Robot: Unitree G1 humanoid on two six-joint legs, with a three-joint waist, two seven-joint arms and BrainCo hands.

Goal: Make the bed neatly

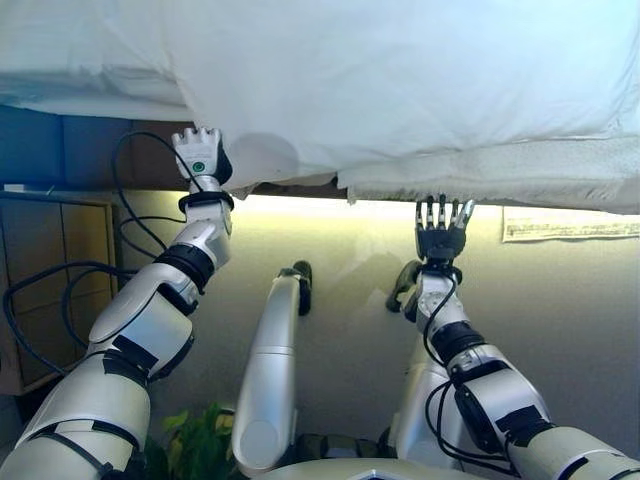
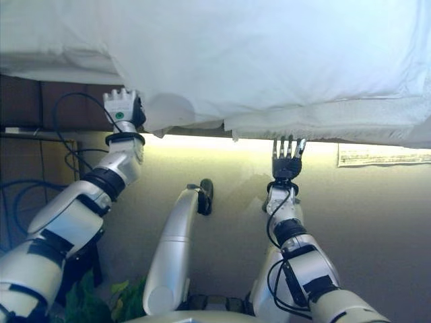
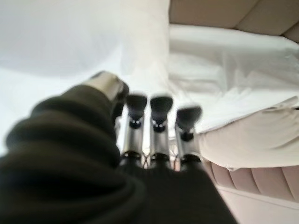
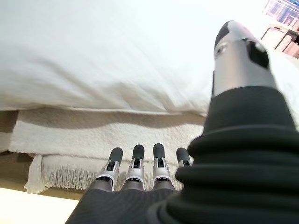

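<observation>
A white duvet (image 1: 400, 80) covers the bed and hangs over its near edge. A cream blanket with a fringed edge (image 1: 520, 180) shows under it on the right and also appears in the right wrist view (image 4: 70, 175). My left hand (image 1: 198, 155) is raised to the duvet's hanging edge at the left. In its wrist view its fingers (image 3: 161, 109) are curled, in front of the white cloth (image 3: 70, 42). My right hand (image 1: 440, 232) is open and empty, fingers straight, just below the blanket's fringe.
The bed's dark side (image 1: 80, 150) shows at the left under the duvet. A wooden cabinet (image 1: 50, 270) stands at the left. A sheet of paper (image 1: 570, 225) lies on the floor at the right. A green plant (image 1: 195, 435) is near my left arm.
</observation>
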